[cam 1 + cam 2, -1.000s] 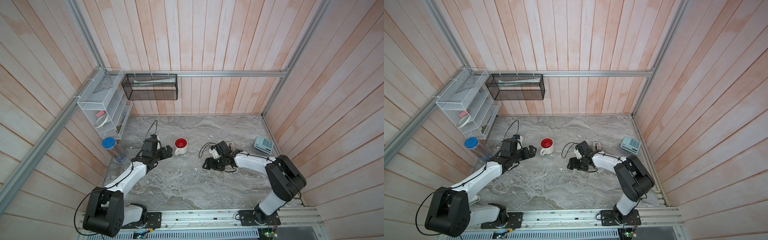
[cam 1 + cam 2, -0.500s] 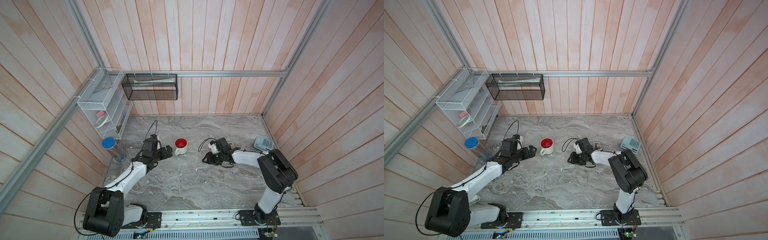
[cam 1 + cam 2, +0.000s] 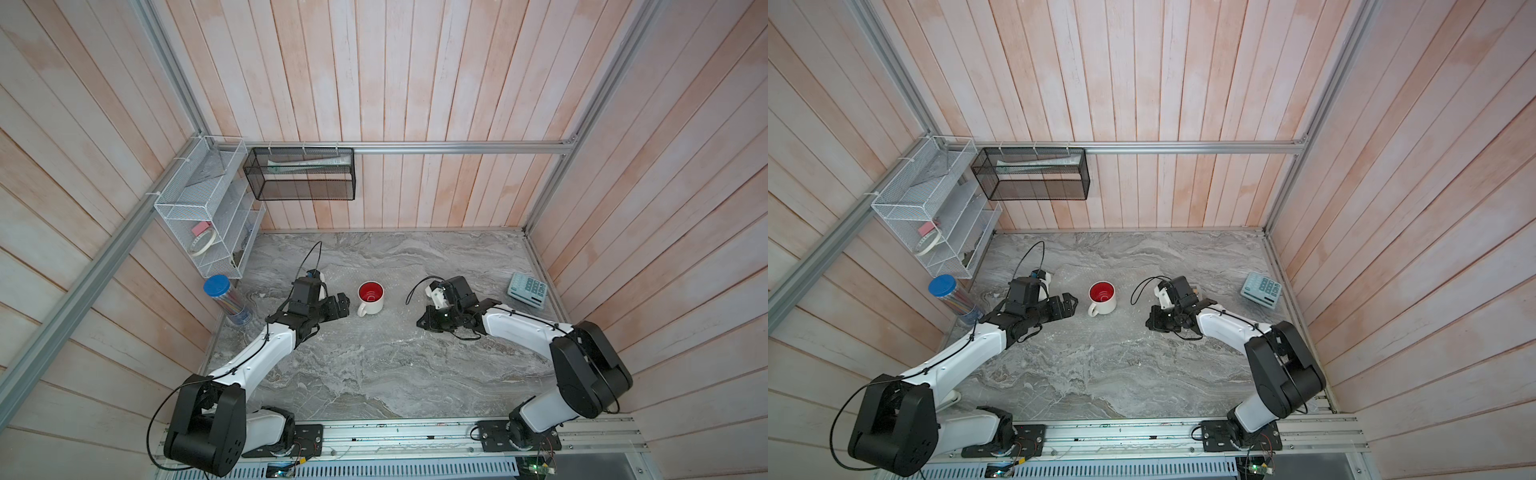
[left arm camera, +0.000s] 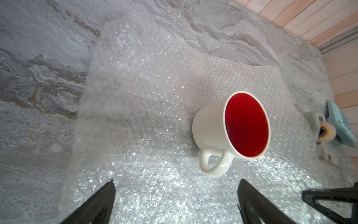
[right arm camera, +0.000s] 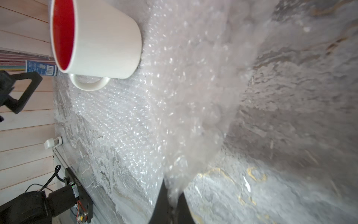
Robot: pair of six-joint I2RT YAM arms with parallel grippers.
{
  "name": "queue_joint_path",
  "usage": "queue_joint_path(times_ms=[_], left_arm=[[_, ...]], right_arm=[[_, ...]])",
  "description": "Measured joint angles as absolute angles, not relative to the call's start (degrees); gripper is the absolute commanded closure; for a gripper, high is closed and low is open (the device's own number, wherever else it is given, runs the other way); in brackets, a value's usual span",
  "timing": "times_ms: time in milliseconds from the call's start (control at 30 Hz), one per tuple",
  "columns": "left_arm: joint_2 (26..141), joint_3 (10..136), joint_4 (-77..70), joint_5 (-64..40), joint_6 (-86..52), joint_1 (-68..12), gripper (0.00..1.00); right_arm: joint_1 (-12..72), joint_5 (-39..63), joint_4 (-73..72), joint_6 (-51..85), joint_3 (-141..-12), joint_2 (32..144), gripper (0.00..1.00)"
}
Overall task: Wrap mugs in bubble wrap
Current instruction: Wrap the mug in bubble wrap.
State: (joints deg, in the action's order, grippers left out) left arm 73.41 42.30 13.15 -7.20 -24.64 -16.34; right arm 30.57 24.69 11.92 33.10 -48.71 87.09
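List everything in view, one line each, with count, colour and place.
ceramic mug with loop handle: one, white outside, red inside, upright on the bubble wrap.
clear bubble wrap sheet: one, translucent, spread on the tabletop under the mug.
marbled tabletop: one, grey, beneath everything.
keypad calculator: one, pale teal, tabletop's right edge.
tape dispenser: one, grey, near the calculator.
clear tube of coloured sticks: one, blue lid, tabletop's left edge.
wire rack: one, white, left wall, holding a tape roll and pink block.
mesh basket: one, black, back wall.
left gripper: one, black, jaws open, beside the mug.
right gripper: one, black, jaws shut on the bubble wrap's edge.
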Motion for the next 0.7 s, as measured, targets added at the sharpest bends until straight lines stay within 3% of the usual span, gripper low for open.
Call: queue_joint_path(times_ms=[200, 700], left_arm=[[72.62, 42.96, 12.64, -7.84, -23.62, -20.64, 0.0], [70.7, 43.42, 6.68, -13.19, -17.45, -26.63, 0.0]], right_arm=[[30.28, 28.58, 12.64, 33.21, -54.17, 88.12, 1.0], [32.23, 37.19, 0.1, 39.16, -76.12, 108.81, 1.0]])
